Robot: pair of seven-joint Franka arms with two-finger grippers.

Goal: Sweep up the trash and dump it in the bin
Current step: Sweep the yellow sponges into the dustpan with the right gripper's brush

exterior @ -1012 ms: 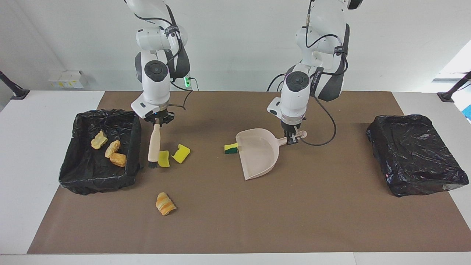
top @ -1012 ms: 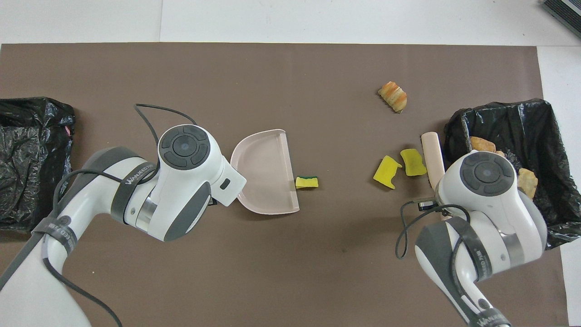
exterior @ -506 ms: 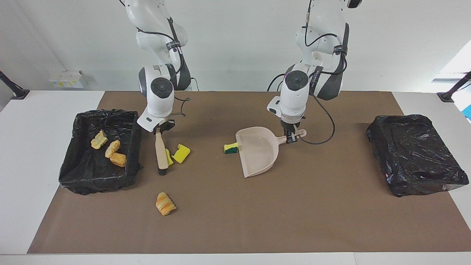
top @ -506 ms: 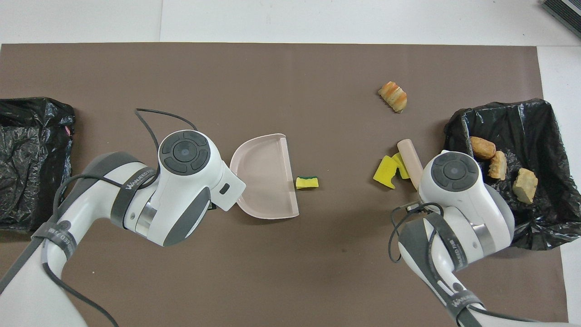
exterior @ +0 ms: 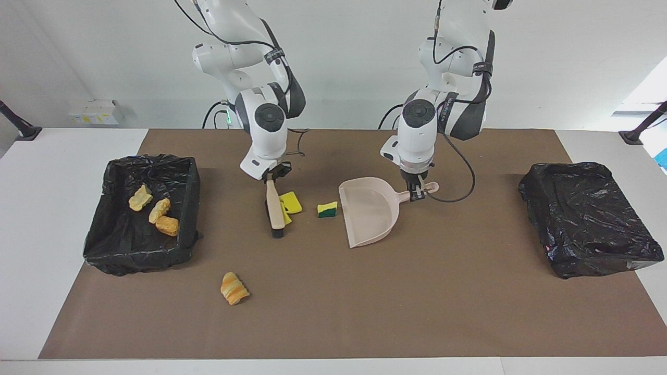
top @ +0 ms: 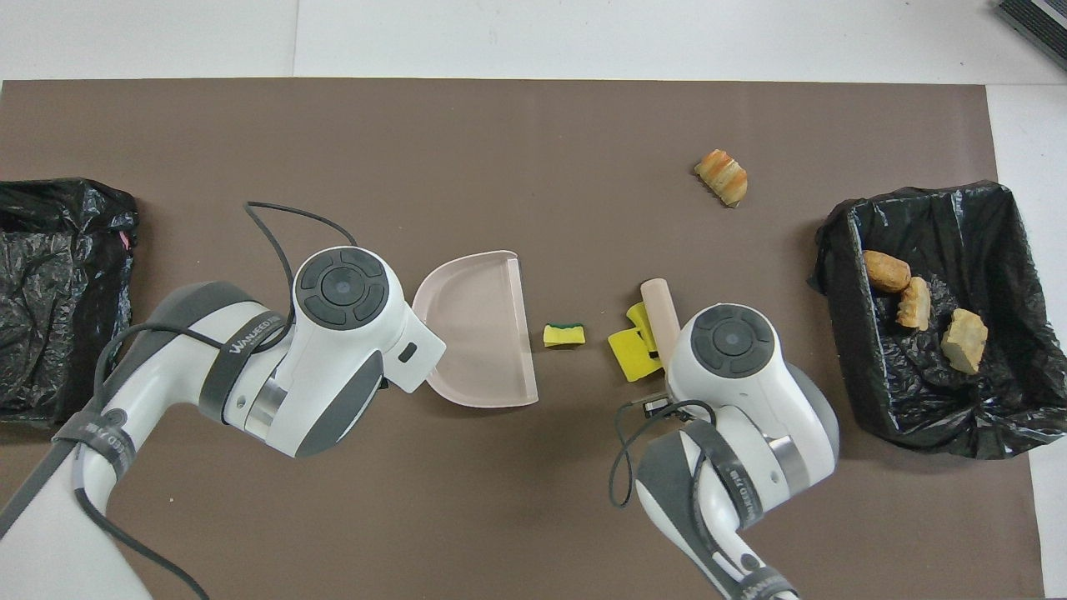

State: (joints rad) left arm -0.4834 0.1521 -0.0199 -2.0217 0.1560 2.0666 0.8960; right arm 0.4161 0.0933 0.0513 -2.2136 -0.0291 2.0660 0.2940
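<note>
My right gripper (exterior: 272, 177) is shut on the top of the beige brush (exterior: 274, 211), whose bristles rest on the mat. Two bright yellow sponge chunks (exterior: 290, 202) lie pressed against the brush (top: 657, 302), on the side toward the dustpan. A green-backed sponge (exterior: 327, 209) sits between them and the mouth of the beige dustpan (exterior: 371, 211). My left gripper (exterior: 415, 191) is shut on the dustpan's handle. A ridged pastry lump (exterior: 234, 288) lies alone, farther from the robots. Three pastry lumps (exterior: 159, 210) lie in the black-lined bin (exterior: 190, 198) at the right arm's end.
A second black-lined bin (exterior: 589, 224) stands at the left arm's end of the table. A brown mat (exterior: 333, 312) covers the table's middle. Black cables hang from both wrists. In the overhead view both arms' wrists cover their grippers.
My right arm has swept the brush along the mat away from the bin, pushing the two yellow sponges close to the green-backed one. The dustpan has shifted slightly.
</note>
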